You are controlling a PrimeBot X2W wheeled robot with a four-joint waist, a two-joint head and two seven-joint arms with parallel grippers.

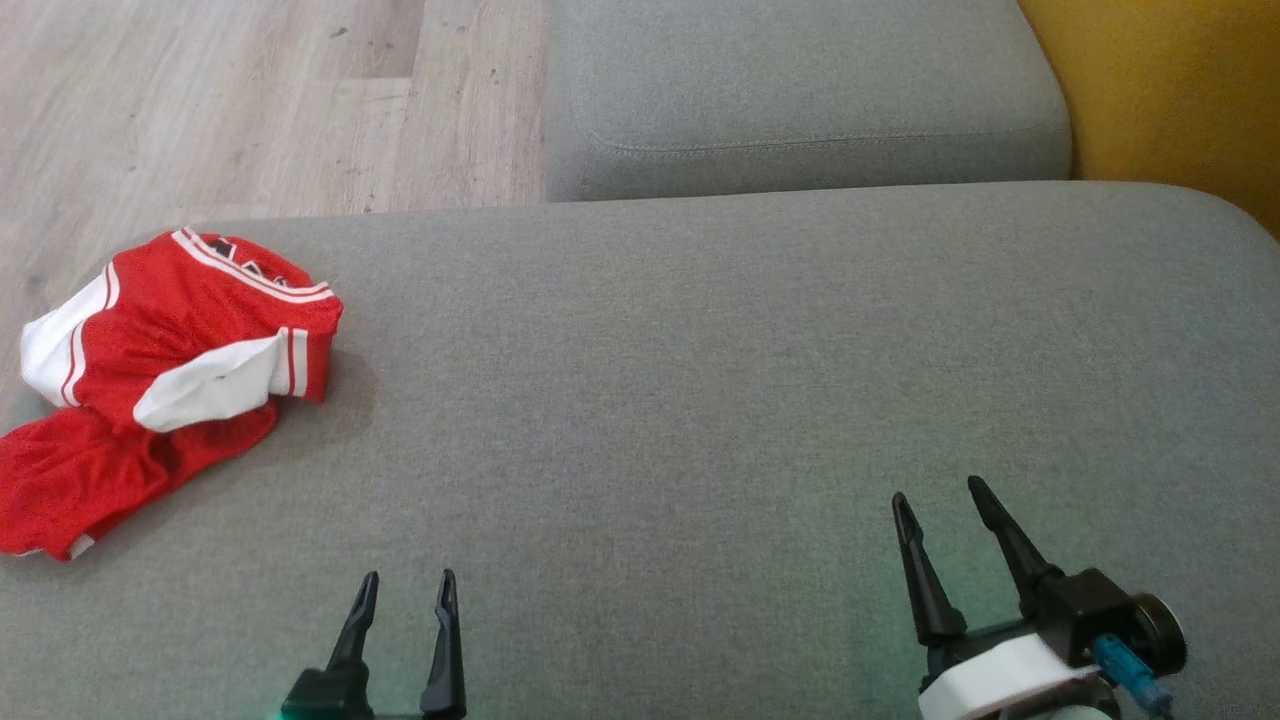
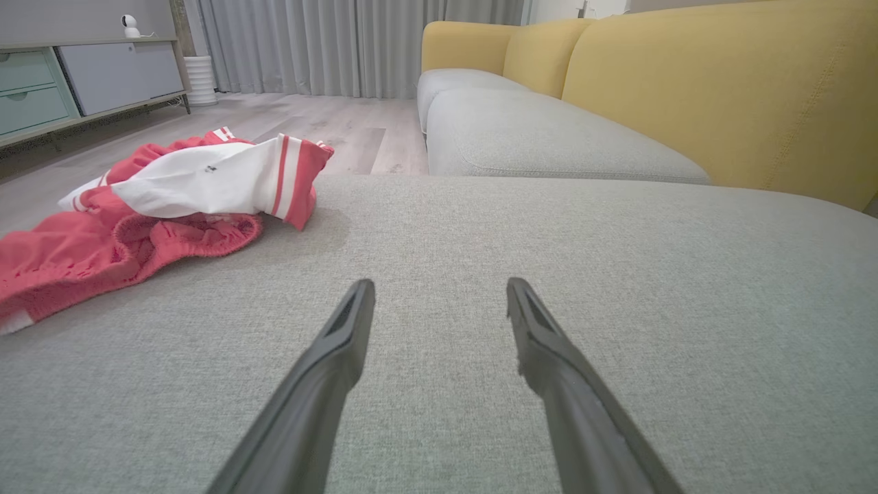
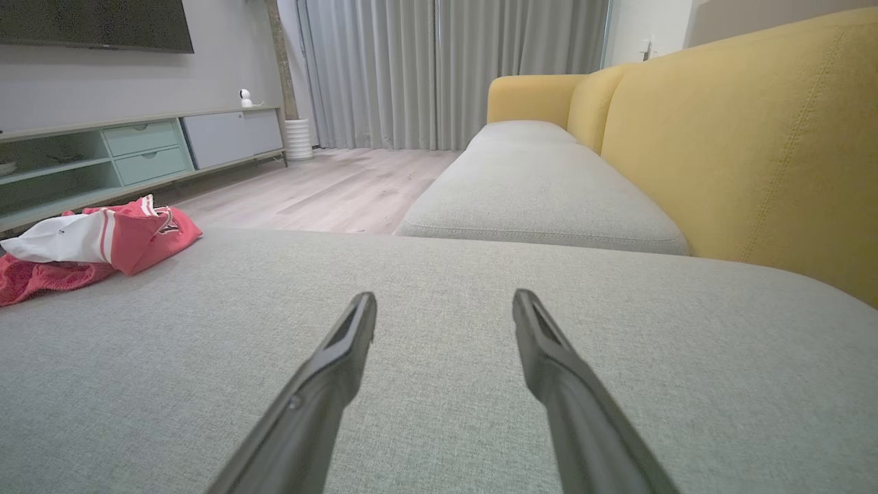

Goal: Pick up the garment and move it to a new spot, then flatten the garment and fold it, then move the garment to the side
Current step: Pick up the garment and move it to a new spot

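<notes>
The left jaws stand wide apart and empty, their two long dark fingers (image 1: 445, 640) pointing straight ahead. The right jaws are spread just as wide and are also empty. Their fingers (image 1: 925, 580) lean slightly toward the left jaws and reach farther forward. Directly behind the right jaws sit a black wrist block (image 1: 1090, 600) and a white collar (image 1: 1000, 675).

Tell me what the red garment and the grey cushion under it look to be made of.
Red garment: likely a thin synthetic sports knit, perhaps mesh, with a matte finish. It crumples in soft folds, and its surface looks finely pitted in the left wrist view. Grey cushion: woven upholstery fabric, matte, with a fine flecked weave. What fills it cannot be told.
</notes>
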